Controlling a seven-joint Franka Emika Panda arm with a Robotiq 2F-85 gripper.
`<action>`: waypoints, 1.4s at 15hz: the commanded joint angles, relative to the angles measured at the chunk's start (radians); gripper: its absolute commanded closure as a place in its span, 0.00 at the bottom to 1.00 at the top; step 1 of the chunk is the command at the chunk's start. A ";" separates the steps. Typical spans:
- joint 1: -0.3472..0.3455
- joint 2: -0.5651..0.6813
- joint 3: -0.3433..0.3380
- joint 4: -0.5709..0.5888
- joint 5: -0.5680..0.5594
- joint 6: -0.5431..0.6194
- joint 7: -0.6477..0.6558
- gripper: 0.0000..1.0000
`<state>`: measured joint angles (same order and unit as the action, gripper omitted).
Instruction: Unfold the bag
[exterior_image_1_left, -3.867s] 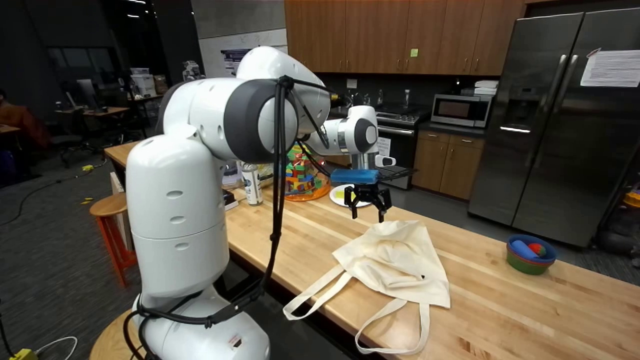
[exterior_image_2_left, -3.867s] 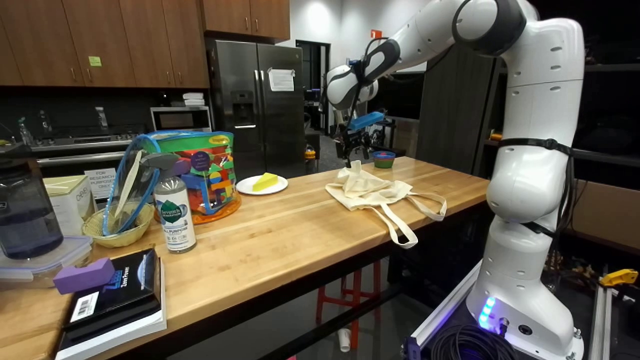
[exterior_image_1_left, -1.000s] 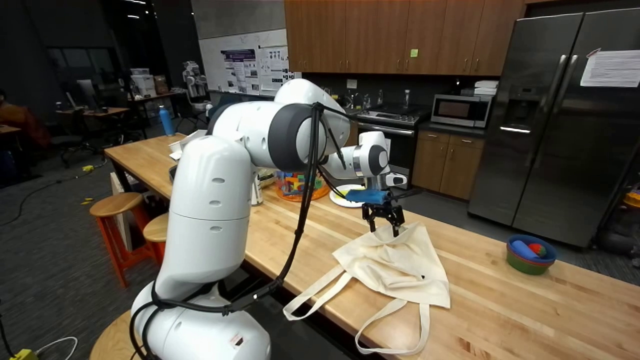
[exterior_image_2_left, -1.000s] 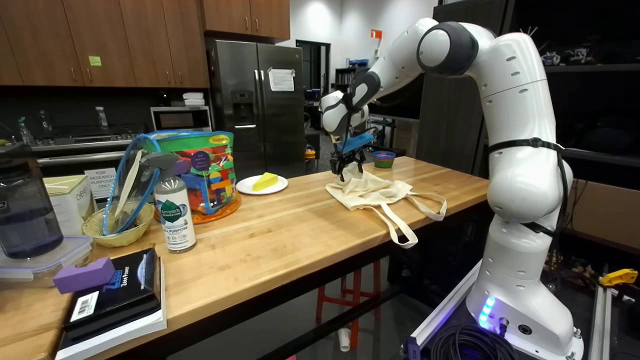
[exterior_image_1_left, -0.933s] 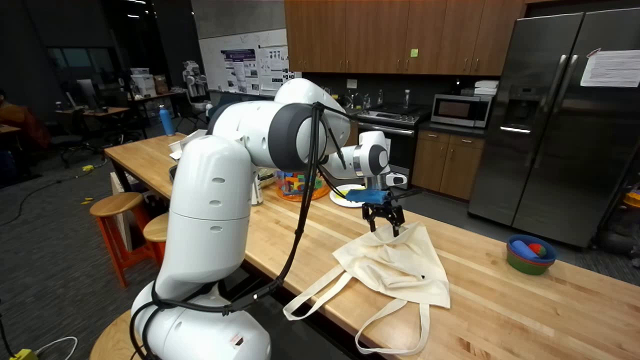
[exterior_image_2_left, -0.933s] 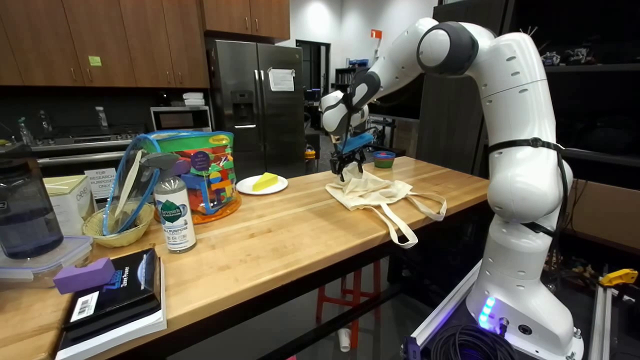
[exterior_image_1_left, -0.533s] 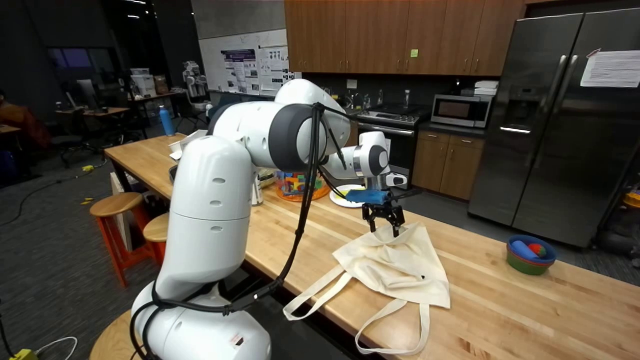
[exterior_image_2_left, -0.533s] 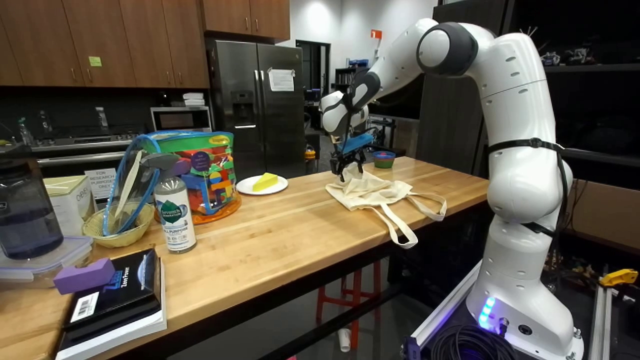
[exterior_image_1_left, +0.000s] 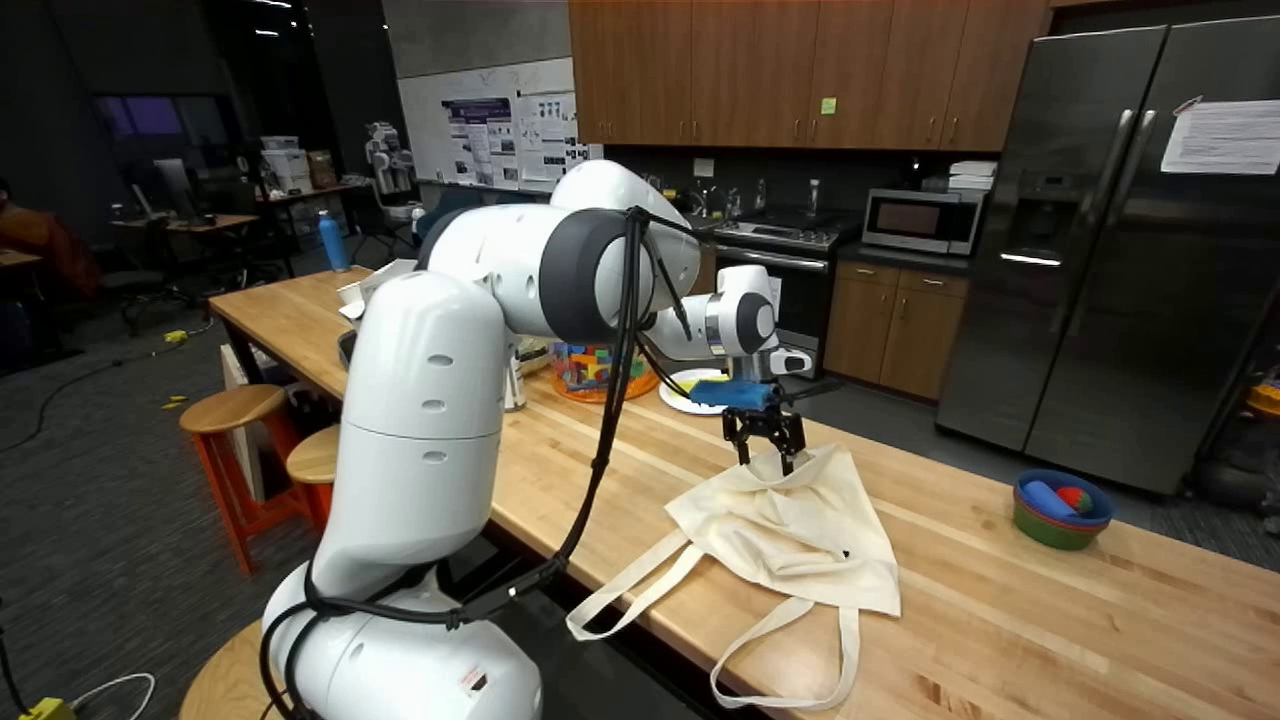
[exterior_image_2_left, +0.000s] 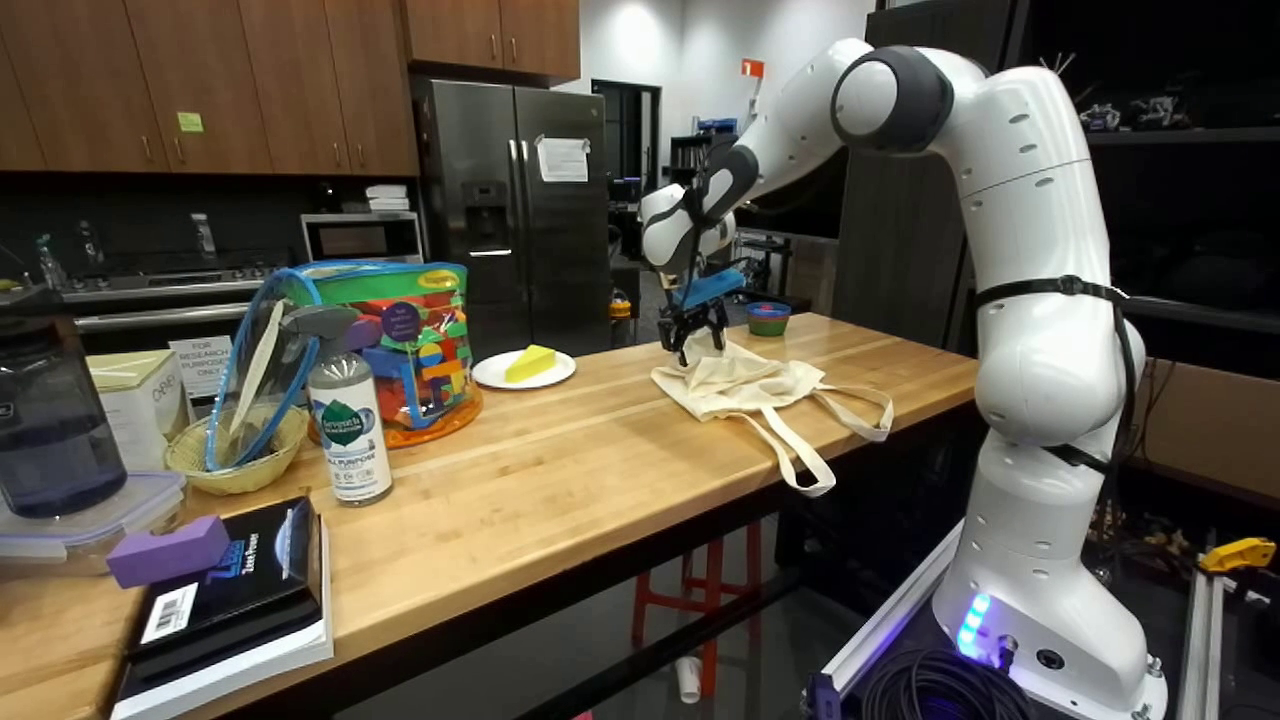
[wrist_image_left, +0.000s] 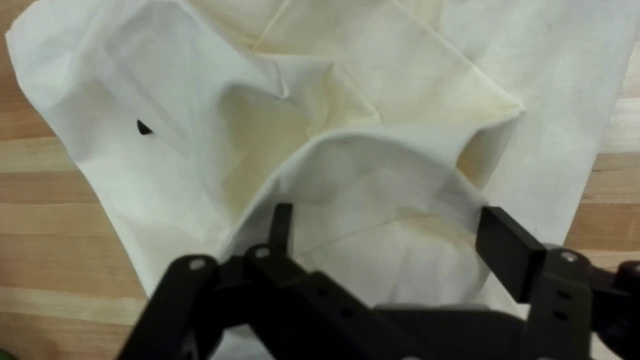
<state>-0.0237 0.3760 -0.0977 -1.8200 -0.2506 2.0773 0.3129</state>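
The bag is a cream cloth tote, creased and bunched on the table, shown in both exterior views (exterior_image_1_left: 790, 525) (exterior_image_2_left: 745, 382) and the wrist view (wrist_image_left: 385, 85). Its loop straps (exterior_image_1_left: 848, 650) hang toward and over the table edge nearest the robot base. My gripper is at the bag's far end, pointing down, in both exterior views (exterior_image_1_left: 766, 464) (exterior_image_2_left: 702, 350). In the wrist view the gripper (wrist_image_left: 387, 215) is open, its fingers wide apart on either side of a raised, rounded fold of cloth. I cannot tell whether the fingertips touch the cloth.
Nested bowls (exterior_image_1_left: 1062, 508) with small items stand on the wooden table (exterior_image_1_left: 980, 580) beyond the bag. A white plate with a yellow wedge (exterior_image_2_left: 530, 365), a colourful block packet (exterior_image_2_left: 420, 340) and a spray can (exterior_image_2_left: 350, 430) stand farther along the table.
Since about four seconds ago, the arm has lowered and my gripper has come down to the bag's far end. Over the last second it has barely moved. The bag lies the same.
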 joint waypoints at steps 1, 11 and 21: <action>0.002 0.000 -0.006 0.003 0.022 0.024 -0.002 0.36; 0.002 0.002 -0.007 0.007 0.060 0.074 0.005 1.00; -0.023 -0.098 -0.006 -0.034 0.158 0.187 -0.019 1.00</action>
<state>-0.0341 0.3432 -0.1008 -1.8180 -0.1307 2.2227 0.3108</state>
